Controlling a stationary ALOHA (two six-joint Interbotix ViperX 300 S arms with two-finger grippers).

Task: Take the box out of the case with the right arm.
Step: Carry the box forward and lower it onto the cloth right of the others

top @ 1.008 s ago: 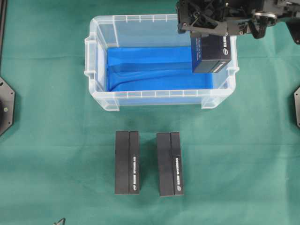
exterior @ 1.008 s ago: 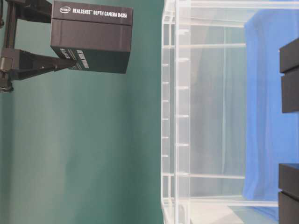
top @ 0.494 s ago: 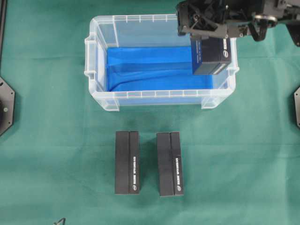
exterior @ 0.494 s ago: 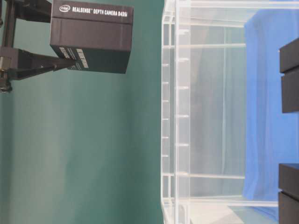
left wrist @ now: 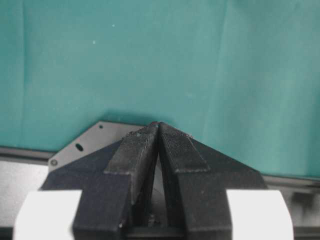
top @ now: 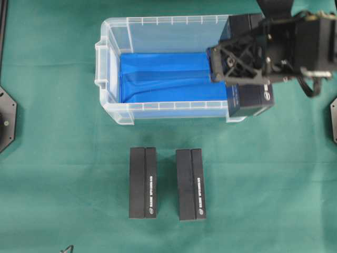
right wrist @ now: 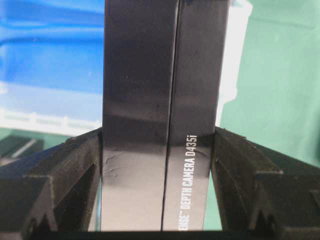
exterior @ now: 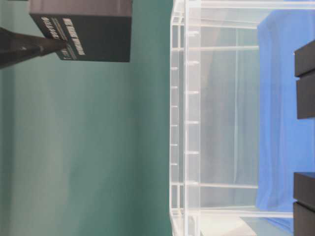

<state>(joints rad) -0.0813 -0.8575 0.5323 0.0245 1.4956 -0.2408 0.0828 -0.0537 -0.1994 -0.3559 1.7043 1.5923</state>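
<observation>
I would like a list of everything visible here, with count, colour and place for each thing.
case: 1, clear plastic, blue sheet on its floor, at the table's far side.
held box: 1, black, in the air over the case's right end.
boxes on the table: 2, black, side by side in front of the case.
table: 1, green cloth.
right gripper: 1, black, shut on the held box.
left gripper: 1, black, shut, holding nothing.

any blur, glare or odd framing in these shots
Overhead: evenly lit, and the right gripper looks slightly soft. Table-level: picture turned sideways, with the case wall pale and hazy. Right wrist: the box fills the middle of the frame, with faint sheen. Left wrist: sharp, and the left gripper is dark.
</observation>
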